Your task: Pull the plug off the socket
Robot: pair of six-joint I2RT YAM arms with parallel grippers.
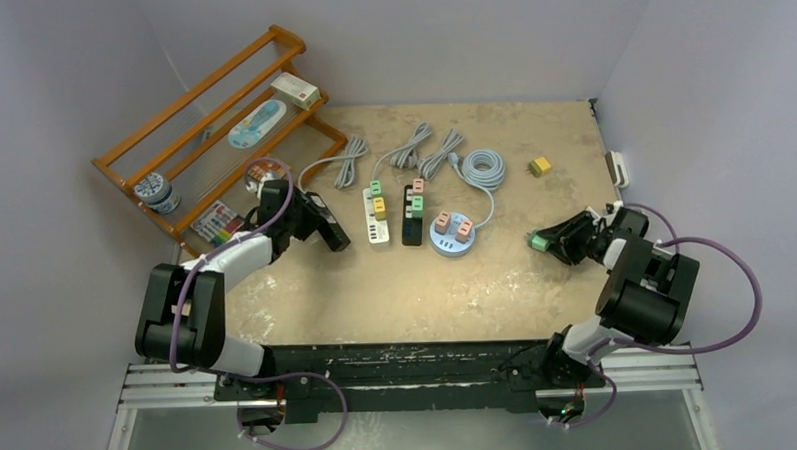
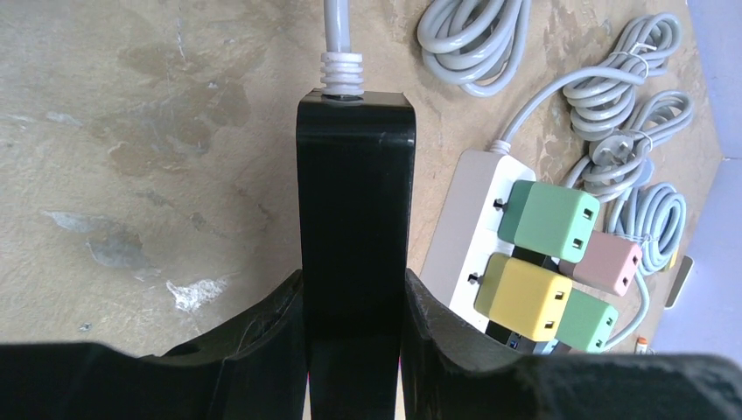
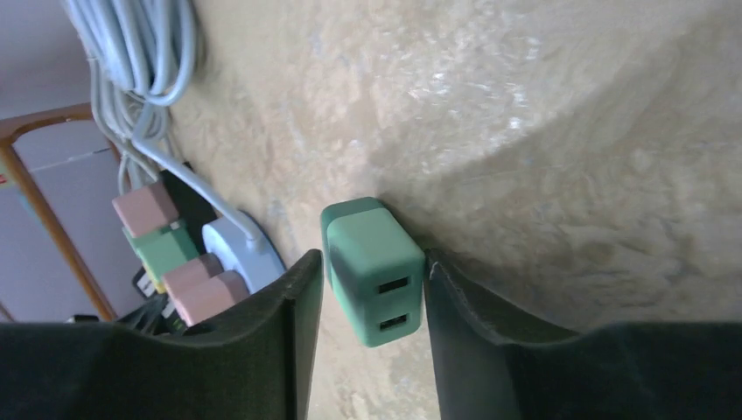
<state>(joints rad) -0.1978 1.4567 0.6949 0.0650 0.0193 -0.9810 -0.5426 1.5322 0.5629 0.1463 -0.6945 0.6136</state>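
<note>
My left gripper (image 2: 354,297) is shut on a black socket strip (image 2: 354,201) with a grey cable at its far end; in the top view this strip (image 1: 326,222) sits left of the other strips. No plug shows on its visible face. A green plug (image 3: 376,267) with two slots lies between the fingers of my right gripper (image 3: 374,280). It touches the right finger (image 3: 455,306), and a gap shows beside the left finger (image 3: 289,315), so the jaws stand open. From above, the green plug (image 1: 538,242) is at the right gripper (image 1: 547,242), far from the sockets.
A white strip (image 1: 376,216), a second black strip (image 1: 412,216) and a round blue socket (image 1: 453,233) hold green, yellow and pink plugs mid-table. Coiled grey cables (image 1: 483,167) lie behind them. A yellow plug (image 1: 540,166) lies loose at back right. A wooden rack (image 1: 221,121) stands at back left.
</note>
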